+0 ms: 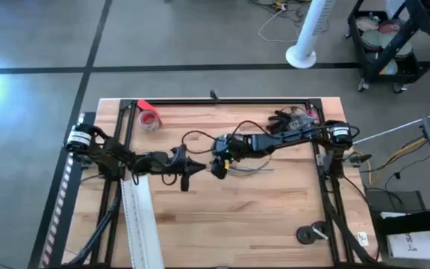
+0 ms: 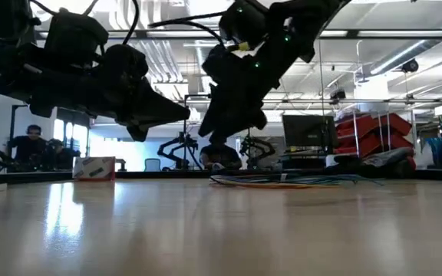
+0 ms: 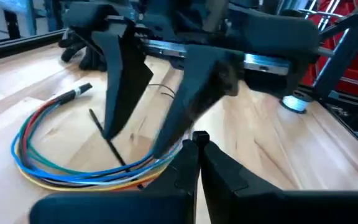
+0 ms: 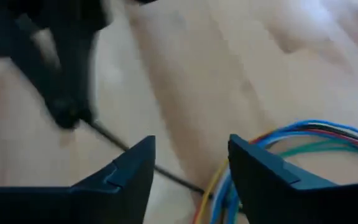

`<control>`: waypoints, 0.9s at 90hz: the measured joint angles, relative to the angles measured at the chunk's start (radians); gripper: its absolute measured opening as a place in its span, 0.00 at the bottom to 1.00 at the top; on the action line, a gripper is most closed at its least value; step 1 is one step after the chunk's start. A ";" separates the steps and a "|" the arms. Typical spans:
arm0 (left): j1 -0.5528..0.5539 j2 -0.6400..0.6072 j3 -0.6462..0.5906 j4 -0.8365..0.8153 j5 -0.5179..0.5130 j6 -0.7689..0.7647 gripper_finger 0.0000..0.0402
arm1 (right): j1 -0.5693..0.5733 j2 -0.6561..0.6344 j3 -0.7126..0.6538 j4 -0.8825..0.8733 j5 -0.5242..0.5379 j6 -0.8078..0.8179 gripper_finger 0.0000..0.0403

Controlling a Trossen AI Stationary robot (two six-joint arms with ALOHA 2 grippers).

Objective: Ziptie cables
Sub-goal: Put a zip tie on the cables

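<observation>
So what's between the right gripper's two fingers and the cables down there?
In the right wrist view the right gripper is open above the cables. Between its fingers shows bare wood and a thin black zip tie running under the cables.

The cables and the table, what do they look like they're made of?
The cables: thin wires, probably plastic-sheathed; smooth blue, green, yellow and red jackets, bending in a loose loop. The table: looks like pale wood, with grain lines and plank seams, and a slight sheen.
</observation>
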 joint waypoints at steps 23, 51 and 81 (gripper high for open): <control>0.000 0.000 0.000 -0.021 0.032 -0.007 0.00 | -0.045 -0.001 -0.081 -0.157 0.168 0.160 0.42; 0.000 0.000 0.000 -0.026 0.054 -0.026 0.00 | -0.051 -0.041 -0.299 0.042 0.289 0.445 0.39; -0.009 0.000 0.000 -0.034 0.054 -0.050 0.00 | -0.097 -0.056 -0.413 0.273 0.325 0.491 0.48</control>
